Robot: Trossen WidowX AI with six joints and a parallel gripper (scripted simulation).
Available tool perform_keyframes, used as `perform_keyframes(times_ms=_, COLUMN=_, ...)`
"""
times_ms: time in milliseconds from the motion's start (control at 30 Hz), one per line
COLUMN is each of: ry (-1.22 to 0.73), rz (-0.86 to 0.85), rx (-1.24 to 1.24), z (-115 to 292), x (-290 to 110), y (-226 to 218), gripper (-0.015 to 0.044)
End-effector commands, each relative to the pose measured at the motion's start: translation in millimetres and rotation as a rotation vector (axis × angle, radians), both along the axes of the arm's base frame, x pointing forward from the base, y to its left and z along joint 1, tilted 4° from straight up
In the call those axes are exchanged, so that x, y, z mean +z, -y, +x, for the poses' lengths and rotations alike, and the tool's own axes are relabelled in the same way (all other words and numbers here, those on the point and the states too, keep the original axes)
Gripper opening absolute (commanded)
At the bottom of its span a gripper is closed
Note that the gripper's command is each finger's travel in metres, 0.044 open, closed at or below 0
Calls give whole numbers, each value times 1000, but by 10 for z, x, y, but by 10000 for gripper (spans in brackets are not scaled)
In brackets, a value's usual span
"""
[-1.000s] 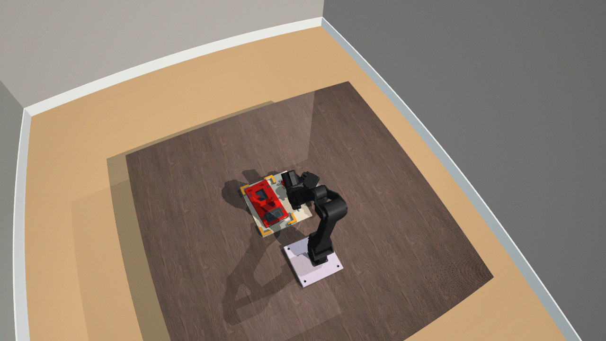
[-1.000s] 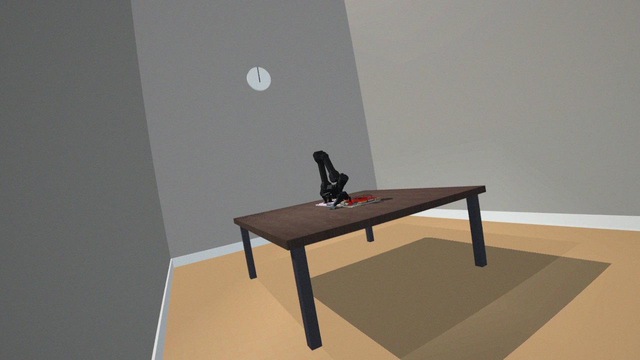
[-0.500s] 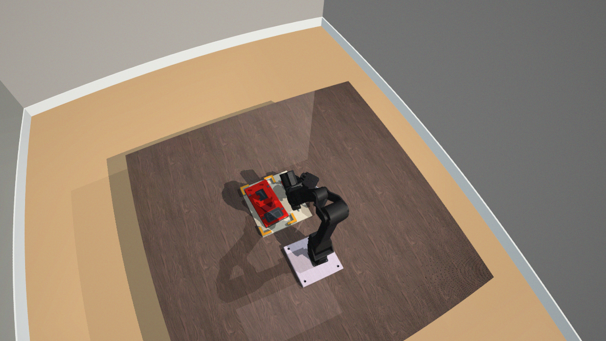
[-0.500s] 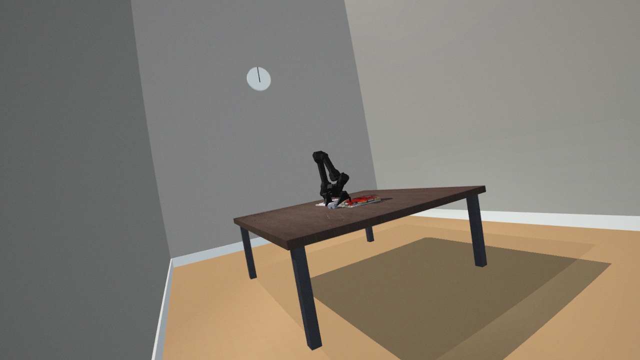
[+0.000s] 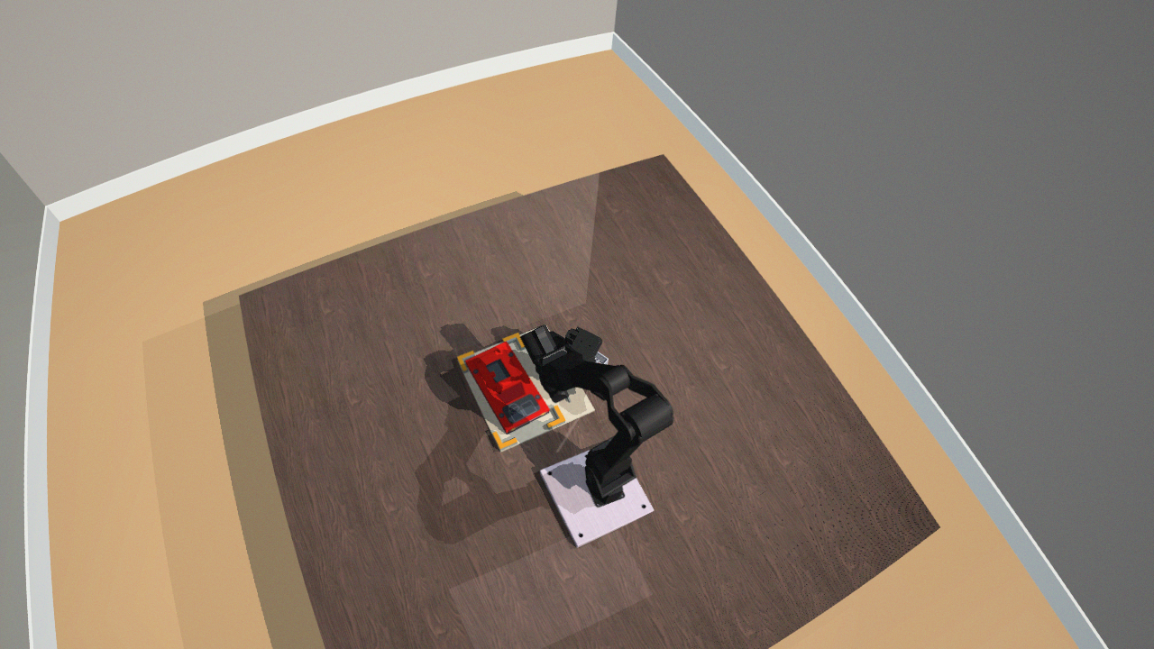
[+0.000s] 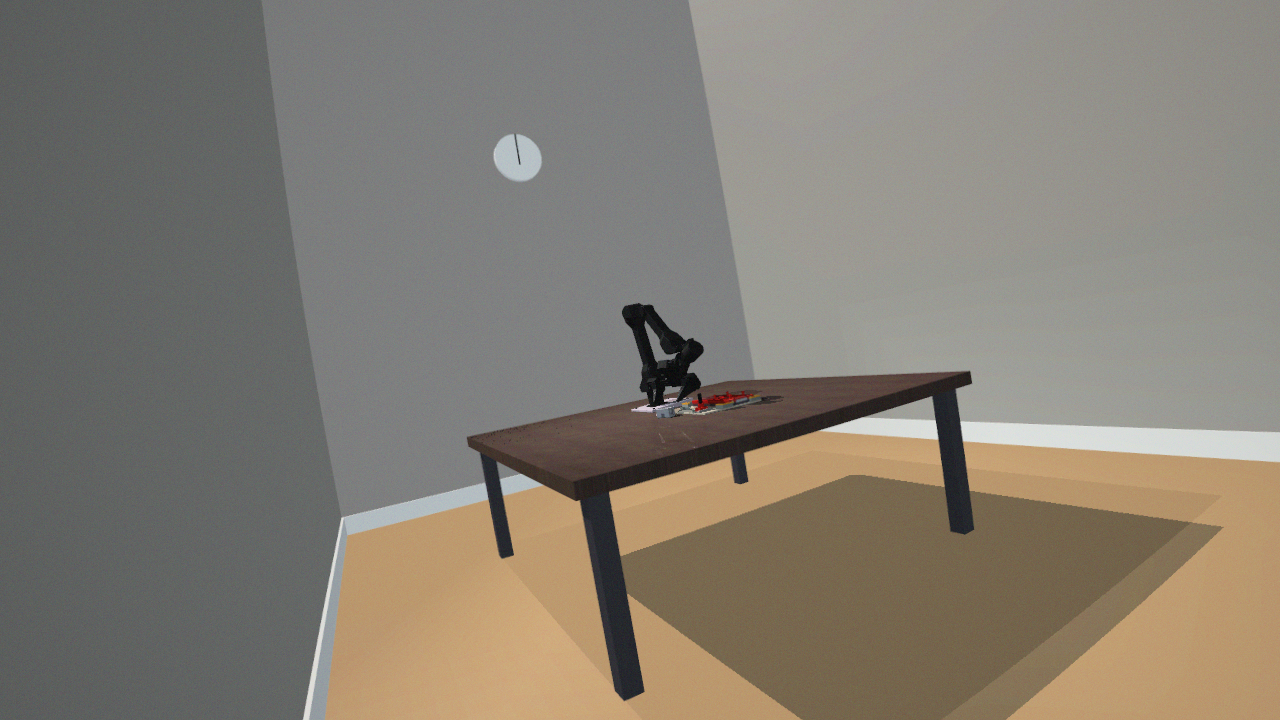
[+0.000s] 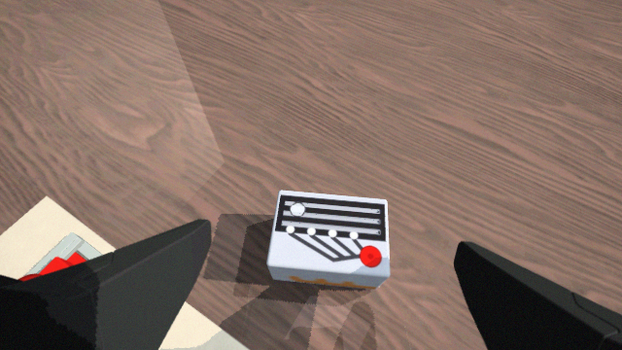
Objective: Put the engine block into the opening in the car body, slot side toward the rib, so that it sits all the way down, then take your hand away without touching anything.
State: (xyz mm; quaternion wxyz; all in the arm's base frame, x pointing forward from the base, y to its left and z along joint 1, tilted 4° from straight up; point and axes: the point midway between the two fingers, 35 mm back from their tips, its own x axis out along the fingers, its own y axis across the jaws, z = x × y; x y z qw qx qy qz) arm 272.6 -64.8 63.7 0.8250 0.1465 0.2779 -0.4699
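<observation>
1. Hovering: gripper, jaws spread wide and holding nothing, one finger either side above the engine block.
2. Engine block: lying on the table, off the mat, near the mat's corner, not in the car.
3. Car body: red, on the mat; its opening looks unfilled.
4. Regrasp, my judgement: I would descend squarely, close on the side faces, and check the slot side before lifting.

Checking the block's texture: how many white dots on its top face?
5 on the engine block: one larger dot at the upper left, four small ones in a row below it. None look hidden.
</observation>
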Motion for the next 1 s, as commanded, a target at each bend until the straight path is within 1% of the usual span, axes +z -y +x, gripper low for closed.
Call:
perform_keyframes(times_ms=0, ry=-2, rz=-1, rx=4, z=3, x=-2, y=-1, gripper=440)
perform_keyframes(times_ms=467, ry=-1, rz=2, rx=1, z=4, x=-2, y=-1, gripper=440)
perform_keyframes(times_ms=967, ry=97, rz=289, rx=-263, z=108, x=-18, y=70, gripper=440)
